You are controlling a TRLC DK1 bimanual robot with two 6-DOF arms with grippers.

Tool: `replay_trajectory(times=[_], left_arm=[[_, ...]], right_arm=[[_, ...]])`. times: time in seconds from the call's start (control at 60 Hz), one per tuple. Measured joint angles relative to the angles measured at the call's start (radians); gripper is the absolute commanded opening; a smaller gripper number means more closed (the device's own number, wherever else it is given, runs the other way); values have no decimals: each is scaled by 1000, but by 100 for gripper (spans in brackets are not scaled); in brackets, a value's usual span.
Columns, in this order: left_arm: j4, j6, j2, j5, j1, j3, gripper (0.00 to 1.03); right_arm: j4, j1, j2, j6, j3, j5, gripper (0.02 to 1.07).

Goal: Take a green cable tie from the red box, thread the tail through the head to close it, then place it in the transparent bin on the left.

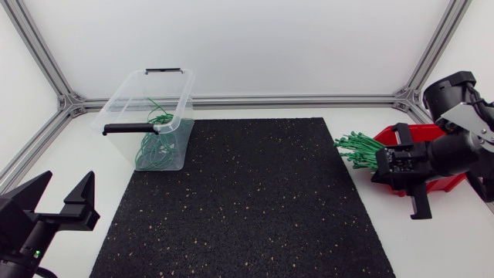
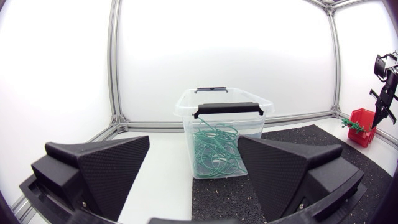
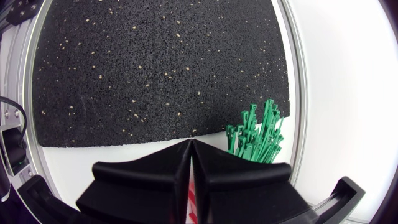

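The red box (image 1: 446,182) stands at the table's right edge, with a bundle of green cable ties (image 1: 359,148) sticking out of it toward the mat. My right gripper (image 1: 392,167) hangs over the box's near-left part. Its fingers (image 3: 155,177) are pressed together, and I see no tie between them. The tie heads (image 3: 258,134) lie just beside the fingers. The transparent bin (image 1: 127,91) stands at the back left and holds several looped green ties (image 1: 154,143). At the front left, my left gripper (image 1: 60,193) is open and empty, facing the bin (image 2: 224,124).
A black speckled mat (image 1: 247,201) covers the middle of the table. Aluminium frame rails (image 1: 293,100) run along the back and side edges. The bin's black handle (image 2: 225,109) faces my left gripper. From the left wrist, the red box (image 2: 362,124) shows far off beside the mat.
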Motion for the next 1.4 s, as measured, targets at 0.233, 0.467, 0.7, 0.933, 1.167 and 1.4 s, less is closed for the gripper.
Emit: replay_trajectory(times=[0.233, 0.467, 0.7, 0.933, 1.167, 1.4], left_arm=[[0, 0, 0, 0, 0, 0, 99], [0, 0, 0, 0, 0, 0, 99], [0, 0, 0, 0, 0, 0, 99], [0, 0, 0, 0, 0, 0, 99], [0, 0, 0, 0, 0, 0, 99], [0, 0, 0, 0, 0, 0, 99]], right_arm=[[-84, -37, -11, 40, 111, -145, 8], [-91, -183, 51, 151, 299, -367, 8], [-31, -409, 149, 396, 541, -654, 8], [77, -467, 138, 557, 557, -731, 8], [119, -418, -60, 560, 520, -715, 8], [51, -267, -150, 633, 534, -626, 8]])
